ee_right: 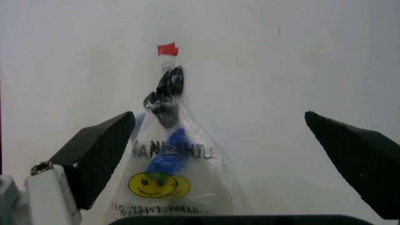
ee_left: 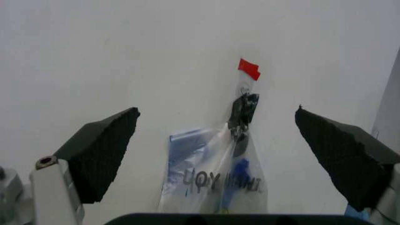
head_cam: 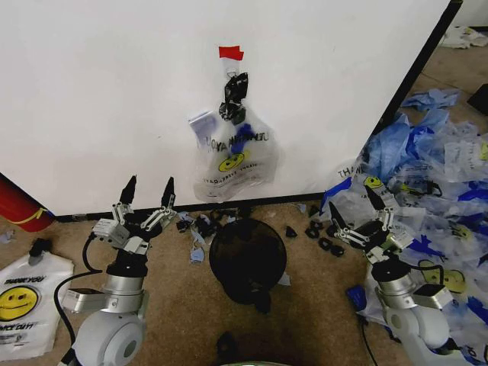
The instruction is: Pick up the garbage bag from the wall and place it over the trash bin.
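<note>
While the garbage bag (head_cam: 232, 156) hangs, probably clipped, above the trash bin (head_cam: 248, 259), my left gripper (head_cam: 147, 194) and right gripper (head_cam: 352, 207) wait wide.

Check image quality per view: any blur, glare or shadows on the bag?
Head view: even light, garbage bag sharp, faint shadow on the wall, no glare. Left wrist view: soft; bag print smeared, near fingers dark. Right wrist view: sharper, smiley legible, slight sheen on plastic.

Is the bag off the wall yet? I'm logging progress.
No, the garbage bag hangs on the white wall under red tape, with both grippers open and apart from it.
</note>
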Motion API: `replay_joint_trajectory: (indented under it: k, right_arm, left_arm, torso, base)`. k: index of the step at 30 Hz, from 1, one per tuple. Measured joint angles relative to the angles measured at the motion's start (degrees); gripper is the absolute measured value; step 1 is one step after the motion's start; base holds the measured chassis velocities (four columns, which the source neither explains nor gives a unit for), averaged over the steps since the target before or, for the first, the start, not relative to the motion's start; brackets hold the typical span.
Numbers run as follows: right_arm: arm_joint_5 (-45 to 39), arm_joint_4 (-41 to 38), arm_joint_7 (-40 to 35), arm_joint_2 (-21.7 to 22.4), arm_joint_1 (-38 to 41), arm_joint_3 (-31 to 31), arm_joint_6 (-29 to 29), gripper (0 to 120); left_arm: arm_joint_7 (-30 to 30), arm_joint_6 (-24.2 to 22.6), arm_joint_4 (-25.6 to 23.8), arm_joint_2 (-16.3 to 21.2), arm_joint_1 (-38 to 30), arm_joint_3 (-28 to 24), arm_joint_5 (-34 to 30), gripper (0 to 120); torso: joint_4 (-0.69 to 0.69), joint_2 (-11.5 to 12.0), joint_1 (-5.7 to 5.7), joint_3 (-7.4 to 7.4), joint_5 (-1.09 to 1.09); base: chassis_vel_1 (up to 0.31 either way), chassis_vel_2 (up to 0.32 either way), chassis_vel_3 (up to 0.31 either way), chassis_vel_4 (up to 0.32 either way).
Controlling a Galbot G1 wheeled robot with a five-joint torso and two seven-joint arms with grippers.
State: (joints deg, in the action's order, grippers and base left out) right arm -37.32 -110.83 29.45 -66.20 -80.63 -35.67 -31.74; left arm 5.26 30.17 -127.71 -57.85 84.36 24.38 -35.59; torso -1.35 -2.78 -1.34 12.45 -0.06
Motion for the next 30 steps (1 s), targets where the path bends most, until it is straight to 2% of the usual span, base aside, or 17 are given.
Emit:
replay_joint_trajectory:
  k: [4, 10, 15, 18, 21, 23, 26, 30]
  right_arm:
    - [-0.2, 0.3, 0.0, 0.2, 0.4, 0.2, 0.2, 100]
    - [-8.7, 1.8, -0.1, 1.4, 3.4, 3.9, 2.9, 100]
    - [-20.3, 1.6, -2.4, 2.3, 8.2, 11.1, 7.0, 100]
    - [-24.7, 1.9, -3.9, 2.3, 11.3, 14.5, 8.8, 100]
    - [-29.2, 2.3, -5.4, 2.0, 14.6, 17.7, 10.5, 100]
    - [-35.8, 4.2, -6.6, 1.5, 19.7, 22.2, 12.6, 100]
    - [-43.9, 6.0, -7.9, 0.5, 24.8, 26.8, 14.6, 100]
    - [-44.8, 6.2, -8.1, 0.3, 25.5, 27.3, 14.9, 100]
  left_arm:
    - [0.0, 0.0, 0.0, 0.0, 0.0, 0.1, 0.1, 99]
    - [0.3, -0.4, -0.1, 0.3, -0.3, 0.4, 0.0, 99]
    - [0.8, -0.6, 0.2, 0.6, -0.1, 0.9, -0.1, 99]
    - [1.0, -0.9, 0.0, 0.8, 0.0, 1.1, -0.1, 99]
    - [1.0, -1.1, 0.0, 0.9, 0.1, 1.2, -0.1, 99]
    - [1.1, -1.0, -0.4, 0.4, 1.4, 1.8, 0.1, 99]
    - [1.1, -0.7, -0.8, -0.5, 3.2, 2.2, 0.7, 99]
    - [1.1, -0.7, -0.8, -0.6, 3.4, 2.3, 0.7, 99]
  torso:
    - [0.01, 0.0, 0.00, 0.00, 0.00]
    - [0.00, 0.0, 0.00, 0.00, 0.01]
    - [-0.01, 0.0, 0.00, 0.00, -0.01]
    - [0.04, 0.0, 0.00, 0.01, 0.01]
    - [-0.04, 0.0, 0.00, 0.01, -0.03]
    - [0.01, 0.0, 0.00, 0.01, 0.03]
    - [0.01, 0.0, 0.00, 0.01, -0.01]
    - [0.00, 0.0, 0.00, 0.01, 0.00]
  base:
    - [0.000, 0.000, 0.000, 0.000]
    - [0.000, 0.000, 0.000, 0.000]
    - [0.000, 0.000, 0.000, 0.000]
    - [0.000, 0.000, 0.000, 0.000]
    - [0.000, 0.000, 0.000, 0.000]
    - [0.000, 0.000, 0.000, 0.000]
    - [0.000, 0.000, 0.000, 0.000]
    - [0.000, 0.000, 0.000, 0.000]
